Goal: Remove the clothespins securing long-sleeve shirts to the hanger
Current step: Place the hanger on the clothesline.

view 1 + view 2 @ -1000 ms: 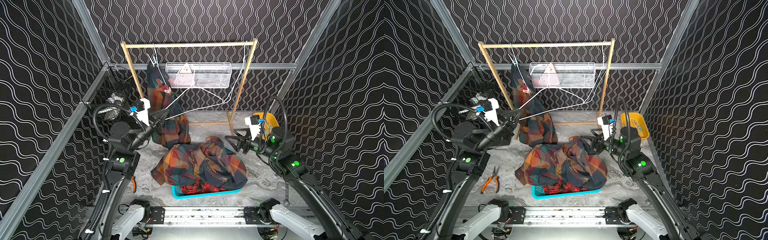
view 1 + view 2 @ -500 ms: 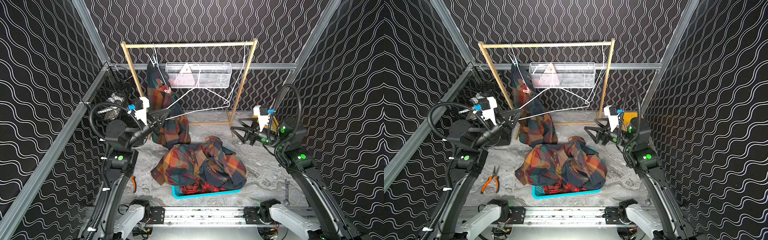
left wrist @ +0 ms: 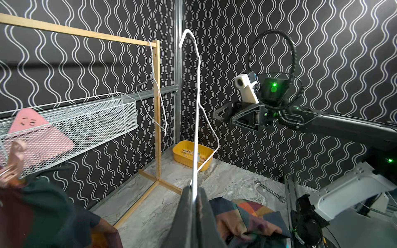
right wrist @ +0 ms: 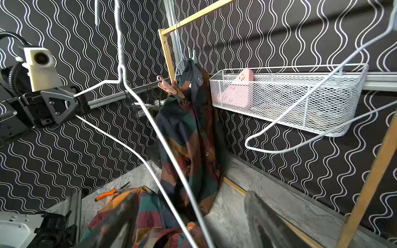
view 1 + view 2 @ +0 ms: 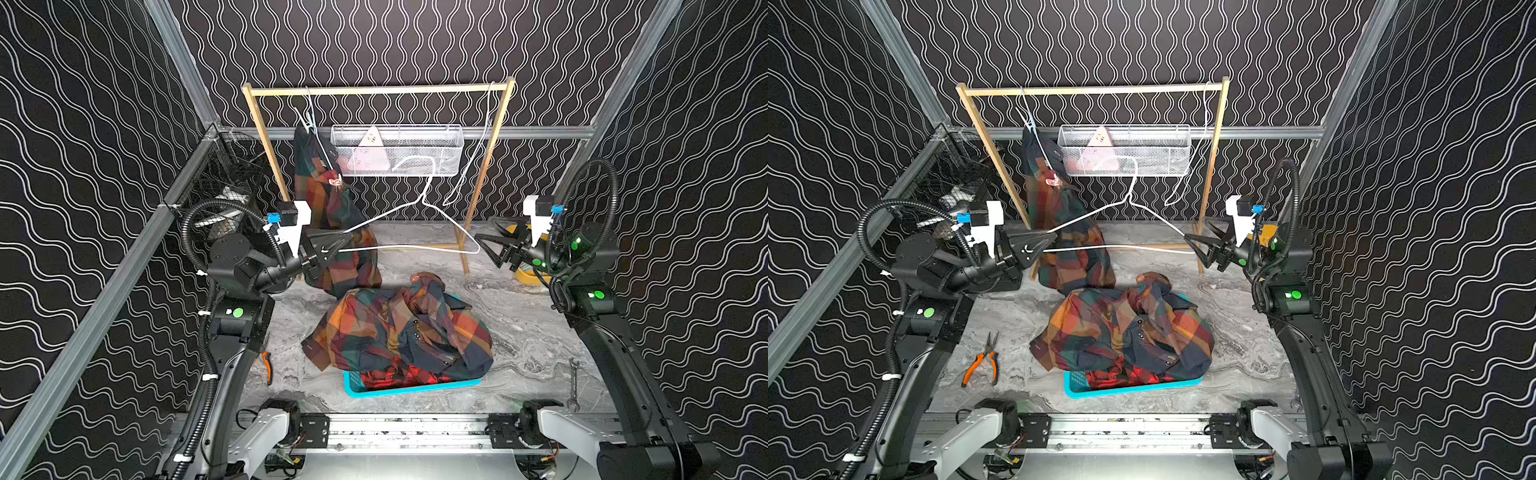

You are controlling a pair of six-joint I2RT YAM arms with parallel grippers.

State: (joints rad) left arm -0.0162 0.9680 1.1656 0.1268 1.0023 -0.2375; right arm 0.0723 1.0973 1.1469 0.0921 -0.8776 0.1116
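The left gripper [image 5: 347, 241] has its jaws shut on the bare white wire hanger [image 5: 423, 200]. The right gripper [image 5: 487, 250] has its jaws wide open, holding nothing. A small pink plastic clothespin [image 5: 334, 181] is clipped on the hanging checked flannel shirt [image 5: 332, 232]. It looks light, hard and springy, so squeeze its tail ends.

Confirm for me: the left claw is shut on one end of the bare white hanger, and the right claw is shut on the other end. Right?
Not quite. The right claw is open: the right wrist view shows its fingers apart, the hanger wire passing between them. The left claw is shut on its end.
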